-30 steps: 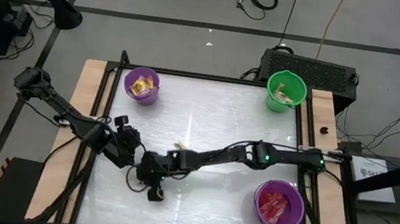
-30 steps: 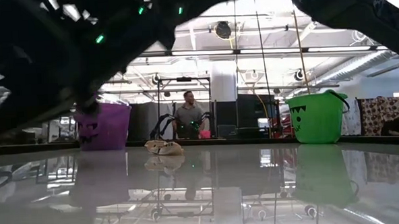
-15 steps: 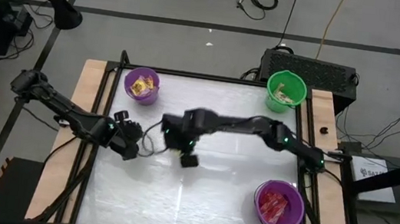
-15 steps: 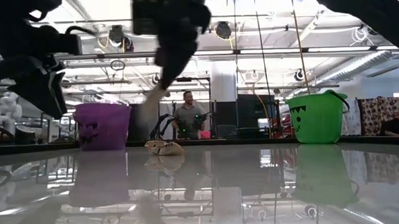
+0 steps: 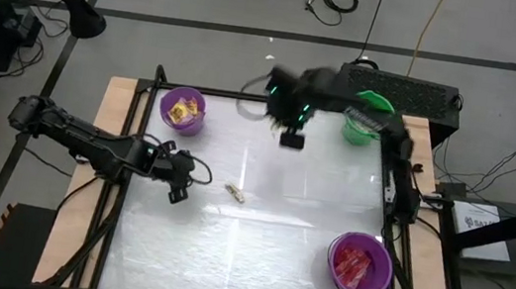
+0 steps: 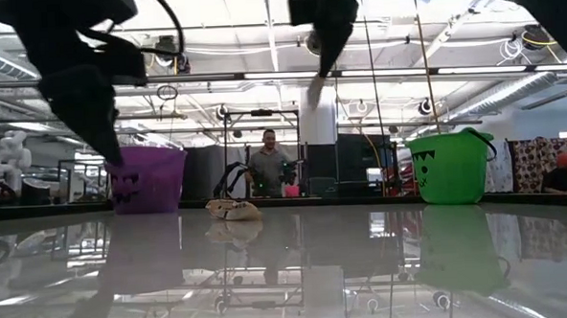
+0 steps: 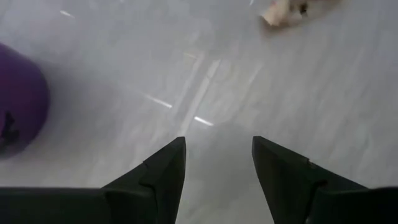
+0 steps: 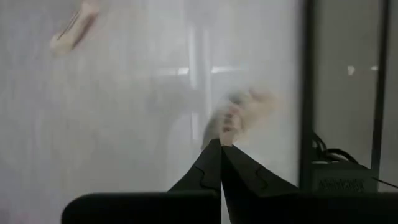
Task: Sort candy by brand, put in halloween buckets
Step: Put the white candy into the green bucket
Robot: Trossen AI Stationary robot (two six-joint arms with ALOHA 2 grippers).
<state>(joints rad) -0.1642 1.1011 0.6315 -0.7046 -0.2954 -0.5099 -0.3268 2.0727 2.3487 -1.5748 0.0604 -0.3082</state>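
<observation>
A tan candy [image 5: 235,192] lies loose on the white table, left of its middle. My left gripper [image 5: 178,190] stands open just left of it, pointing down at bare table [image 7: 217,146]. My right gripper [image 5: 290,141] hangs high over the table's far edge, left of the green bucket [image 5: 368,116], shut on another tan candy [image 8: 244,109]. The far-left purple bucket [image 5: 182,111] holds yellow packets. Red packets fill the near-right purple bucket [image 5: 359,266]. My right gripper pinches the tan candy by one end [image 8: 222,132] between its two shut fingertips. The fingers point steeply down. The rest of the piece sticks out past the tips, lifted well clear of the table.
A black frame and wooden side strips [image 5: 113,145] border the table. A black box [image 5: 401,85] sits behind the green bucket. In the low view a person [image 6: 268,169] stands far off in the room behind. Bare table surface lies between the buckets.
My right gripper, shut all the while, has risen from the table's near left and swept quickly toward the far edge and the green bucket, tipping to point more steeply down. My left gripper, still open, has swung a little toward the loose tan candy.
</observation>
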